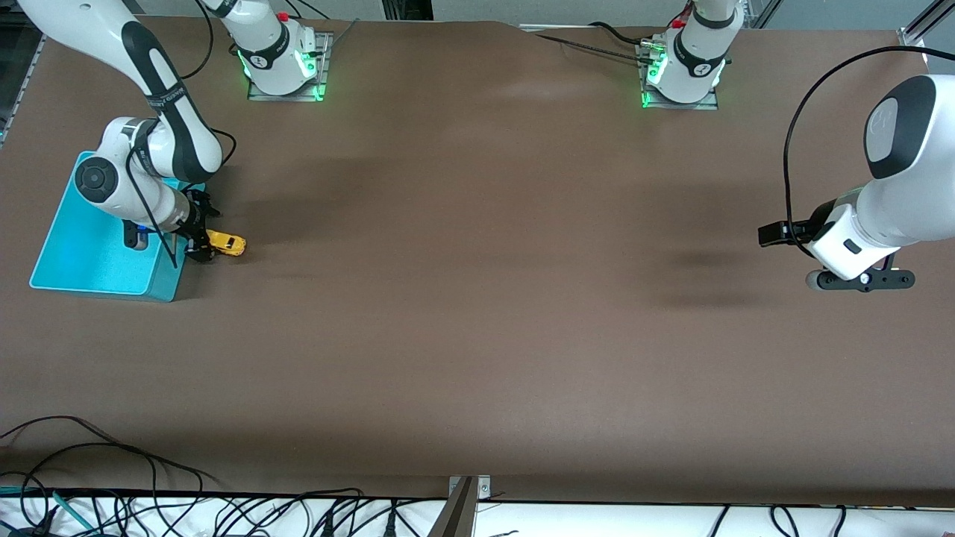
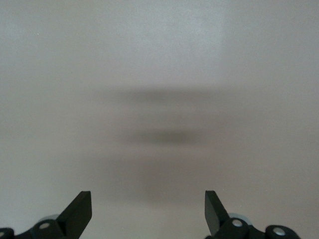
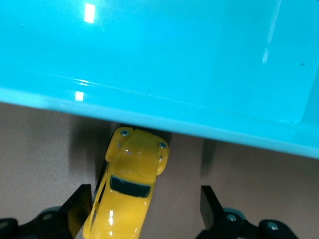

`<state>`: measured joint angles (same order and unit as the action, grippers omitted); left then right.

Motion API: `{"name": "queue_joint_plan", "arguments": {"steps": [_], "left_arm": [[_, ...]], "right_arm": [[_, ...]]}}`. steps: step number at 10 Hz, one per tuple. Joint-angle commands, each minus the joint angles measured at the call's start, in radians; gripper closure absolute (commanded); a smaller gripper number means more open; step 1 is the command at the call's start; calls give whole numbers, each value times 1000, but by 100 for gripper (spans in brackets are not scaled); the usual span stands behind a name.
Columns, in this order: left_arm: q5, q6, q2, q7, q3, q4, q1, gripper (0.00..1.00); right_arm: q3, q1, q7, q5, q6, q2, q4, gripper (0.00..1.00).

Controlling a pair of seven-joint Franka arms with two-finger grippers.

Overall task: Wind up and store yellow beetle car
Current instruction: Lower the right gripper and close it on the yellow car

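Note:
The yellow beetle car point(image 1: 226, 242) stands on the brown table right beside the teal bin point(image 1: 97, 246), on the bin's side toward the left arm's end. In the right wrist view the car point(image 3: 130, 189) points its nose at the bin's wall point(image 3: 149, 50). My right gripper point(image 1: 201, 239) is low over the car and open point(image 3: 144, 199), its fingers straddling the body. One finger point(image 3: 79, 204) is close against the car's side; the other point(image 3: 212, 206) stands well apart. My left gripper point(image 1: 862, 282) waits open point(image 2: 148, 201) over bare table at the left arm's end.
The bin's rim rises just beside the right gripper. Both arm bases stand along the table's edge farthest from the front camera. Cables lie past the table's nearest edge. Brown tabletop stretches between the two arms.

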<state>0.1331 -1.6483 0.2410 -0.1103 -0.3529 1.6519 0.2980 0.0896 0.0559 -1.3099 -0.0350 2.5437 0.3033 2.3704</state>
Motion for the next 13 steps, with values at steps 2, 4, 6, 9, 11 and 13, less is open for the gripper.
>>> {"name": "queue_joint_plan", "arguments": {"steps": [2,4,6,9,11,13], "left_arm": [[-23,10,-17,27,0,8,7,0],[-23,10,-17,27,0,8,7,0],[-23,10,-17,29,0,8,7,0],[-24,10,-17,34,0,8,7,0],[-24,10,-17,32,0,8,7,0],[-24,22,-19,32,0,5,7,0]], "right_arm": [[-7,10,-17,-5,20,-3,7,79],[-7,12,-17,-2,18,-16,6,100],[-8,10,-15,0,10,-58,4,100],[-10,10,-9,-2,7,-156,3,100],[-19,10,-8,-3,6,-220,3,100],[-33,10,-8,-2,-22,-266,-3,100]]}}
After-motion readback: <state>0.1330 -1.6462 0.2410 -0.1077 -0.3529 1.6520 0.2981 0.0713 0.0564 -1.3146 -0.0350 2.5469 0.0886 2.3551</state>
